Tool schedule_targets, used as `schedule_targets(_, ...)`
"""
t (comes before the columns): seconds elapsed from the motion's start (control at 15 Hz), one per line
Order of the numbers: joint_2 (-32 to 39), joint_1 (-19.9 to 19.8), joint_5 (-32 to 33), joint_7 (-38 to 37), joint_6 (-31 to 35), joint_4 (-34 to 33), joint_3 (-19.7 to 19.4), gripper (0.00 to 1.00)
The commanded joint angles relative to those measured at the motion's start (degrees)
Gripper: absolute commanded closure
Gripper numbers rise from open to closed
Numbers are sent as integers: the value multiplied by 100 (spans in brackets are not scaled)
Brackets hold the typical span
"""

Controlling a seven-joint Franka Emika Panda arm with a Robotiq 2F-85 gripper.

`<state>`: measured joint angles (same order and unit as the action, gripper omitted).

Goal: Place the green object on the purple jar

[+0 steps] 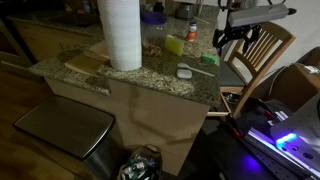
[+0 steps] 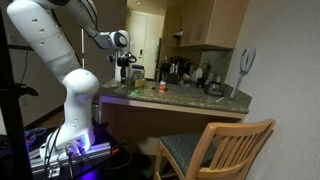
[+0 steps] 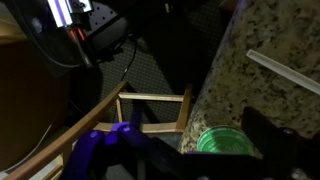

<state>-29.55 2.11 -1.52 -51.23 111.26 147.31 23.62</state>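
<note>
The green object [image 3: 222, 140] is a small round ribbed piece lying on the granite counter close to its edge. It also shows in an exterior view [image 1: 208, 59]. My gripper [image 3: 205, 152] is open above it, and the piece shows between the two dark fingers. In both exterior views the gripper [image 1: 228, 40] [image 2: 125, 70] hangs over the counter's end, not touching the piece. The purple jar [image 1: 153, 15] with its purple-blue lid stands at the back of the counter, behind the paper towel roll [image 1: 120, 35].
A yellow-green block [image 1: 174, 45] and a white round lid [image 1: 184, 71] lie between the green piece and the roll. A white stick [image 3: 285, 72] lies on the counter. A wooden chair [image 1: 262, 55] stands just past the counter edge. A bin [image 1: 65, 130] is below.
</note>
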Motion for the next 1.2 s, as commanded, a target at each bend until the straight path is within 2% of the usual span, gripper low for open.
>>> schedule_targets(0.0, 199, 207, 117, -337, 117, -4, -170, 0)
schedule_targets(0.27, 373, 235, -8, -579, 357, 25, -222, 0)
schedule_targets(0.6, 662, 171, -212, -1670, 1312, 132, -269, 0)
schedule_targets(0.8, 804, 140, -31, -2434, 1374, 113, -246, 0)
schedule_targets(0.87, 702, 293, -36, -2131, 1217, 73, -362, 0)
schedule_targets(1.13, 720, 350, -24, -2202, 1218, 69, -391, 0)
